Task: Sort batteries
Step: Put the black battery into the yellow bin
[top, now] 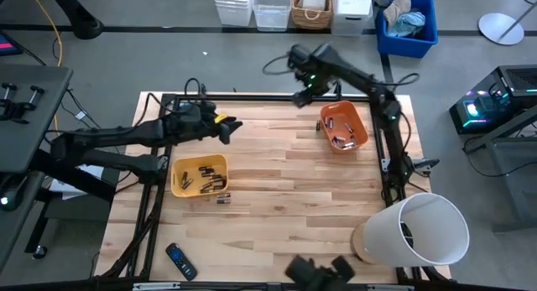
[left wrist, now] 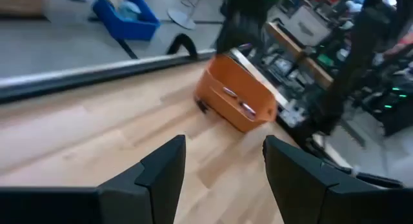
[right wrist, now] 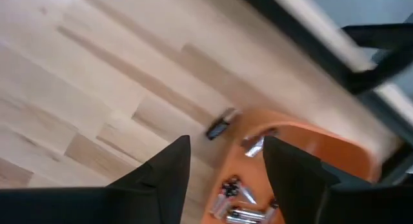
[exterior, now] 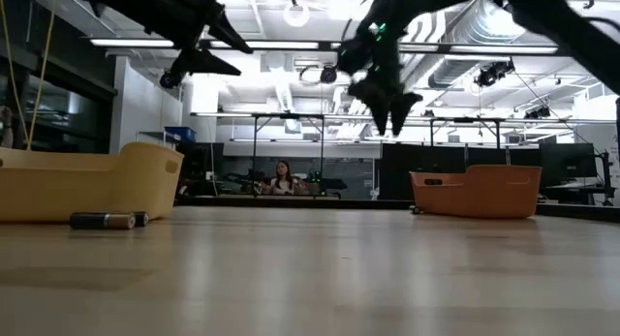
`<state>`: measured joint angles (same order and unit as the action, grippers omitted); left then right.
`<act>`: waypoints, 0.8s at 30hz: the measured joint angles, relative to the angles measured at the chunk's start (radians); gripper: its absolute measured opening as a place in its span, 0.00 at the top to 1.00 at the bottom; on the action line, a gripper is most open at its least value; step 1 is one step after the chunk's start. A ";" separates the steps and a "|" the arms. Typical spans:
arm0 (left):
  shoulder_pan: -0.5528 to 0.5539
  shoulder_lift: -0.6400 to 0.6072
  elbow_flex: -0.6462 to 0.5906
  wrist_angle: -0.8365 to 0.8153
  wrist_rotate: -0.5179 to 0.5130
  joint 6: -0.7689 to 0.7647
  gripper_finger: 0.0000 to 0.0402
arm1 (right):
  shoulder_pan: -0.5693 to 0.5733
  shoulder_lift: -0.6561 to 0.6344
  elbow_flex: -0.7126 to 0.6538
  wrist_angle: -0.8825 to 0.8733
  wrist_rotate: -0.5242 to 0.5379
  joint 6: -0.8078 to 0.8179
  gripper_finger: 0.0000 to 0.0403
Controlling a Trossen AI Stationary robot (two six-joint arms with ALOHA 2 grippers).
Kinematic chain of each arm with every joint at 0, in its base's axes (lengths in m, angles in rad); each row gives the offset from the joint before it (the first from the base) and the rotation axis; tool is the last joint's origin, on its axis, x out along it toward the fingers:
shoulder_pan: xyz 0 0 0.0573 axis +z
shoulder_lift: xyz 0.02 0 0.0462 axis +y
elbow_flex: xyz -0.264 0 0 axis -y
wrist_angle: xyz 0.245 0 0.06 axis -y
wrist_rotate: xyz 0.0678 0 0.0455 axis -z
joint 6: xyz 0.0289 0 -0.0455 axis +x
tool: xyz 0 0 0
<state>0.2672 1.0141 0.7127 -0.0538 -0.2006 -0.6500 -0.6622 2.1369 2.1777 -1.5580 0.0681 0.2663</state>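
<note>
On the wooden tabletop (top: 277, 199), a black remote (top: 180, 262) lies toward 7 o'clock. At about 9 o'clock stands a yellow bin (top: 200, 175) with several batteries (top: 204, 180) inside; 2 loose cells (exterior: 108, 220) lie on the wood just beside its near wall. The left claw (top: 228, 127) hangs above the tabletop at 10 o'clock, its fingers (left wrist: 161, 172) spread with nothing between them. Toward 1 o'clock an orange bin (top: 343, 127) holds more batteries (right wrist: 240, 204), and 1 dark cell (right wrist: 218, 128) lies on the wood just outside its rim. The right claw (top: 304, 96) hovers near the far edge beside that bin, fingers (right wrist: 169, 166) apart and empty.
</note>
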 joint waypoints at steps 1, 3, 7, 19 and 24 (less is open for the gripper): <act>0.001 -0.012 -0.001 -0.004 -0.008 0.015 0.51 | 0.013 0.024 0.000 0.002 -0.004 0.007 0.54; 0.001 -0.027 -0.004 -0.014 -0.026 0.047 0.51 | 0.039 0.067 0.000 0.026 -0.026 0.024 0.56; 0.003 -0.038 -0.002 -0.010 -0.006 0.101 0.51 | 0.076 0.137 0.000 0.051 -0.092 0.005 0.57; 0.002 -0.037 -0.003 -0.098 0.099 0.079 0.51 | 0.040 0.162 -0.001 0.008 -0.049 0.025 0.57; 0.002 -0.037 -0.003 -0.097 0.096 0.076 0.51 | 0.065 0.058 -0.185 0.121 -0.038 0.031 0.57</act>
<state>0.2695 0.9768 0.7094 -0.1509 -0.1049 -0.5741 -0.5974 2.1952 1.9927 -1.4368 0.0299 0.2974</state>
